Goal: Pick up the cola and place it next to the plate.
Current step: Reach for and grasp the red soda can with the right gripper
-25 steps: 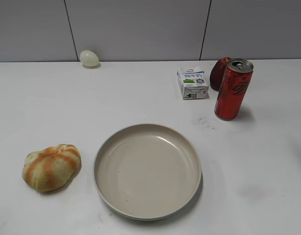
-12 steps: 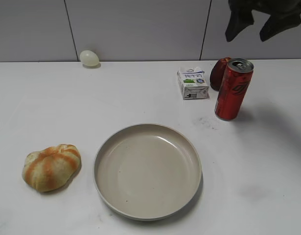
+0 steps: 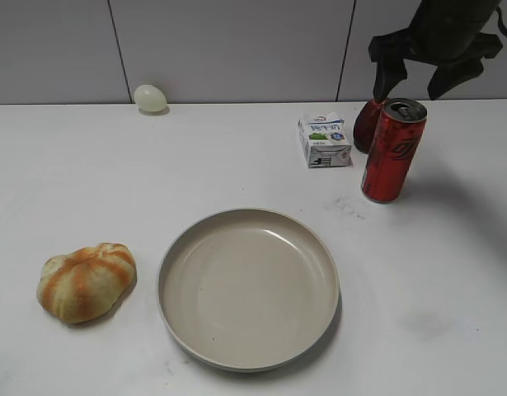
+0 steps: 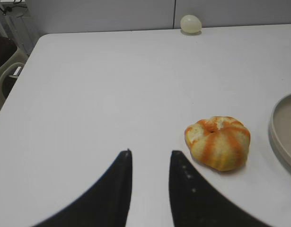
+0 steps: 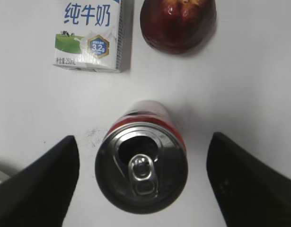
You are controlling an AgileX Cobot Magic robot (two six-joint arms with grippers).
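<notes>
The cola [image 3: 392, 150] is a tall red can with a silver top, upright on the white table at the back right. In the right wrist view its opened top [image 5: 141, 166] lies between my two jaws. My right gripper [image 3: 414, 81] is open and hangs just above the can, one jaw on each side, not touching it; it also shows in the right wrist view [image 5: 143, 177]. The beige plate [image 3: 323, 256] sits at front centre, empty; its rim shows in the left wrist view [image 4: 277, 135]. My left gripper [image 4: 149, 153] is open and empty over the table's left part.
A small milk carton [image 3: 325, 140] and a dark red fruit [image 3: 367, 122] stand just left of and behind the can. An orange-striped pumpkin-like thing [image 3: 86, 280] lies left of the plate. A pale egg [image 3: 150, 98] rests by the back wall.
My right gripper came into the exterior view from the top right and has come down to just above the can. Nothing on the table has moved.
</notes>
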